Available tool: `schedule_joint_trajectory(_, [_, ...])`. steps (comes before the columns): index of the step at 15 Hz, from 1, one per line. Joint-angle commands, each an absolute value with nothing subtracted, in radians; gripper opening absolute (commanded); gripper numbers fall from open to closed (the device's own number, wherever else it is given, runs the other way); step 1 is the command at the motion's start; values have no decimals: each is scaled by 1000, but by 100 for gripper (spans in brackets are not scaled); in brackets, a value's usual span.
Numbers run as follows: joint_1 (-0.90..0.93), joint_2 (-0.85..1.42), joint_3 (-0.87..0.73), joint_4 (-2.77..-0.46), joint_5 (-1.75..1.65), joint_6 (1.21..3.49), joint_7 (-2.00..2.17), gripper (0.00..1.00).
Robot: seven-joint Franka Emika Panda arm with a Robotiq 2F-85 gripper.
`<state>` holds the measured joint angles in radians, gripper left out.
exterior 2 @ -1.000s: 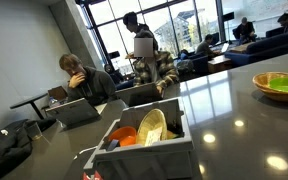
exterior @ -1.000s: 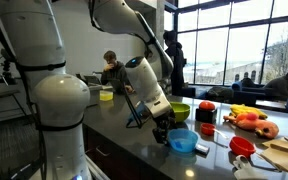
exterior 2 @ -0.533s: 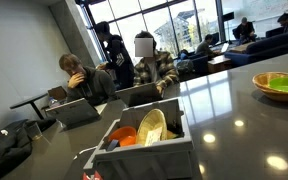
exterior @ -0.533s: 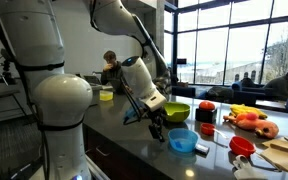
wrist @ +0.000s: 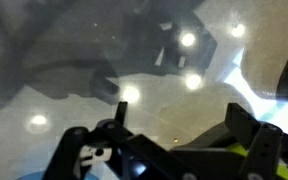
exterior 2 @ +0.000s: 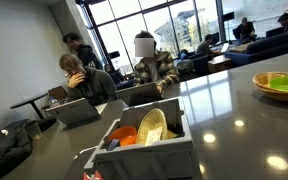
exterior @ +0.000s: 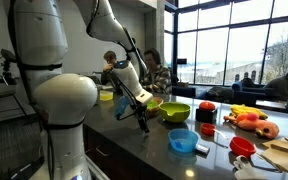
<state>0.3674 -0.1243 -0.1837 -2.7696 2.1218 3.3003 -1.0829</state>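
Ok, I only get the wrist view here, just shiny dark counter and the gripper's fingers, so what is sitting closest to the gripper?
Observer: In an exterior view the gripper hangs open and empty over the dark counter. The round lime green bowl is nearest, just beside it.
Operator: Anything else close by?
Observer: A small round blue bowl stands on the counter in front of the green one, apart from the gripper.
Operator: What else do the outside cameras show?
Observer: A grey plastic rack holds an orange bowl and a pale yellow plate standing on edge.
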Motion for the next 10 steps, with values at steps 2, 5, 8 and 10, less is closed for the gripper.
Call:
schedule_joint_trajectory(2, [343,-64,-189,-2759,2023,3237,-1058,100])
schedule_joint_trajectory(5, [319,-38,-182,-2754,1933,3250,-1029,100])
schedule_joint_trajectory(8, [314,-44,-198,-2750,1859,3281,-1028,100])
schedule_joint_trajectory(10, [303,-46,-213,-2746,1807,3305,-1034,100])
